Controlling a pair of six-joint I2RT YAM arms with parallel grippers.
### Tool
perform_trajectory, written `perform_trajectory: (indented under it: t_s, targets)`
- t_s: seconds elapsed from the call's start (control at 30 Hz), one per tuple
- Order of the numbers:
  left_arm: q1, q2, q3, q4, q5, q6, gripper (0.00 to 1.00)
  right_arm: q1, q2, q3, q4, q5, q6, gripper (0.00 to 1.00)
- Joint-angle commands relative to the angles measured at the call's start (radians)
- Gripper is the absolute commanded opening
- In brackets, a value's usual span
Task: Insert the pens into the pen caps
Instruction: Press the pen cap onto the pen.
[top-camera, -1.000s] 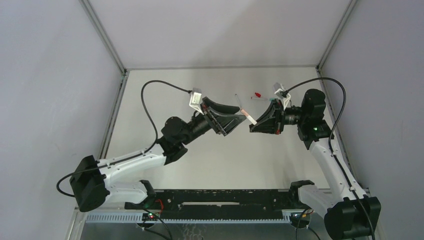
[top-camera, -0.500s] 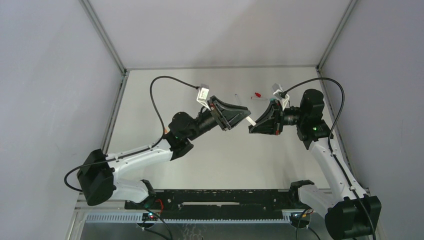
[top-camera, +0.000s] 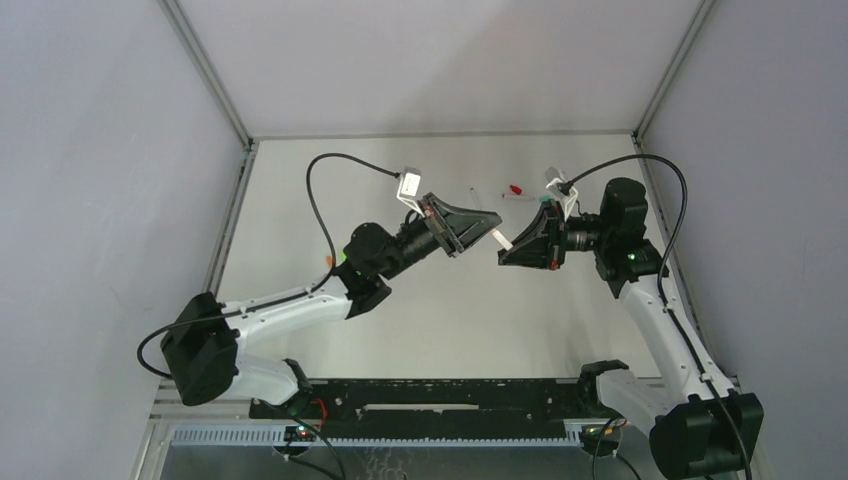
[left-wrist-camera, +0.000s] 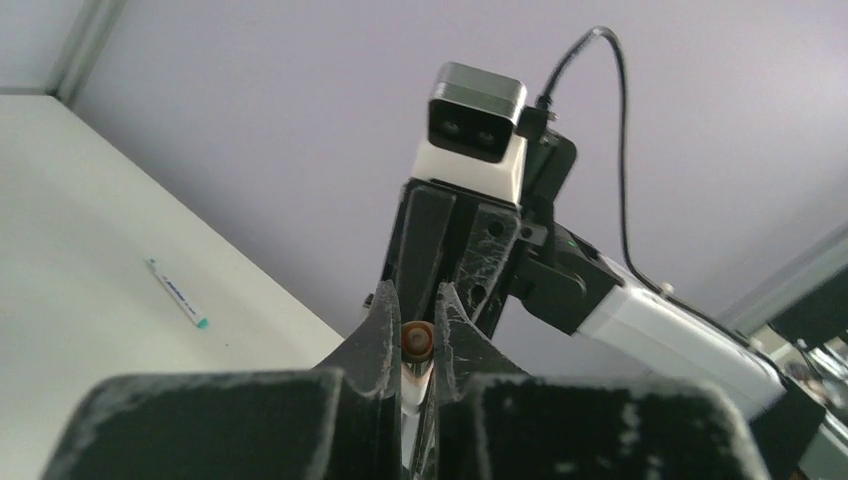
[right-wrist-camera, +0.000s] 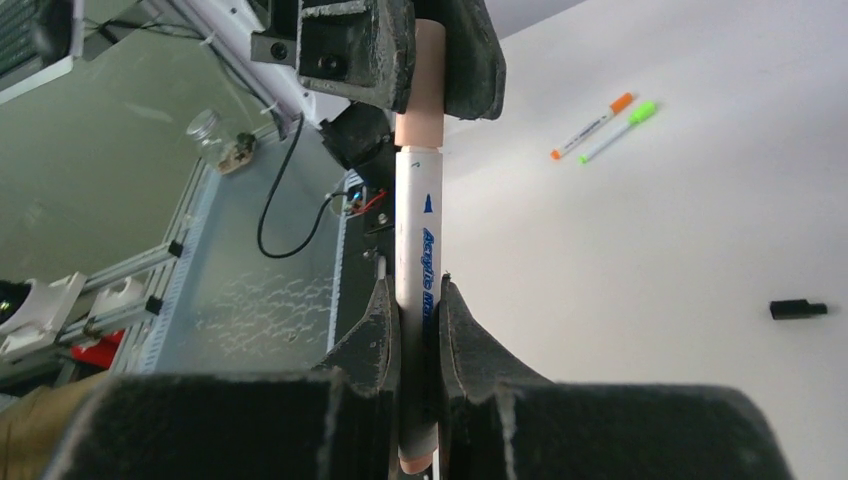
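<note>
my right pincer (right-wrist-camera: 420, 300) is clenched tight around a white pen (right-wrist-camera: 417, 230) with blue writing on it, held up off the tabletop (right-wrist-camera: 650, 250). the pen points at my left pincer (left-wrist-camera: 413, 318). my left pincer is squeezed on a pale orange cap (right-wrist-camera: 421, 100), one finger on each side, and the cap meets the end of the pen. down on the tabletop lie an orange-tipped pen (right-wrist-camera: 592, 126) and a green-tipped pen (right-wrist-camera: 617, 132) just beside each other, a black cap (right-wrist-camera: 797, 309) well apart from them, and a teal-tipped pen (left-wrist-camera: 177, 292) on its own.
</note>
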Motion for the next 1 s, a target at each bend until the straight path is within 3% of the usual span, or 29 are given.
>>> perform_trajectory:
  t_s: [0.0, 0.1, 0.2, 0.33, 0.4, 0.57, 0.7, 0.77, 0.87, 0.97]
  targets:
    - [-0.087, 0.030, 0.021, -0.103, -0.043, -0.031, 0.00, 0.023, -0.010, 0.100, -0.134, 0.187, -0.122, 0.00]
    - [-0.139, 0.049, 0.047, -0.229, -0.092, -0.030, 0.00, 0.044, -0.008, 0.150, -0.206, 0.317, -0.183, 0.00]
    - [-0.173, 0.068, 0.054, -0.299, -0.097, -0.030, 0.00, 0.050, 0.004, 0.174, -0.193, 0.333, -0.159, 0.00]
    - [-0.202, 0.086, 0.066, -0.375, -0.063, -0.083, 0.00, 0.098, 0.010, 0.237, -0.266, 0.477, -0.222, 0.00]
    - [-0.215, 0.093, 0.082, -0.407, -0.033, -0.086, 0.00, 0.090, 0.025, 0.260, -0.267, 0.471, -0.207, 0.00]
    - [-0.238, 0.111, 0.063, -0.289, 0.160, -0.039, 0.00, -0.002, 0.110, 0.244, 0.043, 0.135, 0.173, 0.00]
    - [-0.250, 0.141, 0.055, -0.228, 0.297, -0.045, 0.00, 0.004, 0.137, 0.206, 0.386, 0.040, 0.494, 0.00]
    - [-0.258, 0.149, 0.056, -0.257, 0.301, -0.025, 0.00, 0.011, 0.121, 0.219, 0.354, 0.100, 0.447, 0.00]
    - [-0.267, 0.150, 0.091, -0.452, 0.218, 0.037, 0.00, 0.036, 0.080, 0.346, -0.191, 0.350, -0.030, 0.00]
    - [-0.273, 0.187, 0.143, -0.626, 0.107, 0.006, 0.00, 0.077, 0.045, 0.361, -0.250, 0.522, -0.122, 0.00]
